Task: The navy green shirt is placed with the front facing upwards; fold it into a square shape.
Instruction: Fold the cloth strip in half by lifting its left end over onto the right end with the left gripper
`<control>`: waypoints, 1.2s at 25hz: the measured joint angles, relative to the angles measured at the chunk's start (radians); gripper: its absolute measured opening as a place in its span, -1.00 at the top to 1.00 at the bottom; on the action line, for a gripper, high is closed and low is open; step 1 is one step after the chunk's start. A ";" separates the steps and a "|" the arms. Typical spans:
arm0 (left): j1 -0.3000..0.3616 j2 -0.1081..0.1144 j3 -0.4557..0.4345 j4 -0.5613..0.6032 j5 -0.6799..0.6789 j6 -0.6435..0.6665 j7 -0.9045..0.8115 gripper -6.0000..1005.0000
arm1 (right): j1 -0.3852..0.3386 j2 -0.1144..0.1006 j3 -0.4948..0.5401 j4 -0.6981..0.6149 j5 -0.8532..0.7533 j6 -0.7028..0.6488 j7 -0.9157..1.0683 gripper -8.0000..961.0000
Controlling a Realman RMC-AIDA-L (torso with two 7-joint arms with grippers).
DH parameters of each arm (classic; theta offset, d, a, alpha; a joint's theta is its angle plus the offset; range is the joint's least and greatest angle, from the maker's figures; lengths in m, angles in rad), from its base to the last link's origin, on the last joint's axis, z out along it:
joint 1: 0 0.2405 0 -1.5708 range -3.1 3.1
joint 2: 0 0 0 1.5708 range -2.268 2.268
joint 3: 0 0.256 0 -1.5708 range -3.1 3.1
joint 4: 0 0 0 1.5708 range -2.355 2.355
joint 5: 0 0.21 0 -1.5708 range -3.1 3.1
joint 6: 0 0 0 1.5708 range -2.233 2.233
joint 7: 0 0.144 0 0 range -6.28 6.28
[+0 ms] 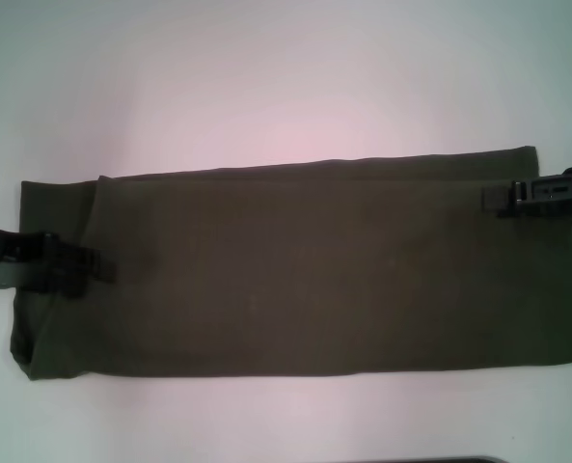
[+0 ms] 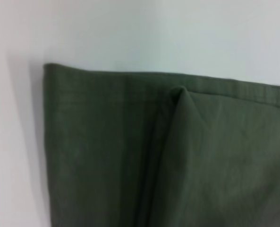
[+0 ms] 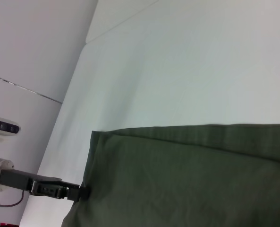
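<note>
Shirt [image 1: 305,270]: olive green, plain side up, folded into a long band lying flat across the white table [image 1: 266,77]. A folded-in layer shows near its left end.
Left tool [image 1: 93,265]: at the band's left end, low over the cloth; finger state cannot be told.
Right tool [image 1: 503,198]: at the right end near the far edge; finger state cannot be told.
</note>
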 joint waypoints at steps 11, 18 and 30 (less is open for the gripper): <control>-0.002 0.013 -0.022 -0.033 0.013 0.034 0.006 -0.23 | 0.002 -0.005 0.004 0.000 0.000 -0.005 0.006 -0.37; -0.002 0.009 -0.070 -0.172 -0.025 0.154 0.099 -0.23 | 0.020 -0.012 0.018 0.002 0.000 -0.003 -0.036 -0.37; -0.016 0.005 -0.072 -0.189 -0.013 0.135 0.068 -0.24 | 0.014 -0.014 0.046 0.009 0.034 -0.002 -0.035 -0.37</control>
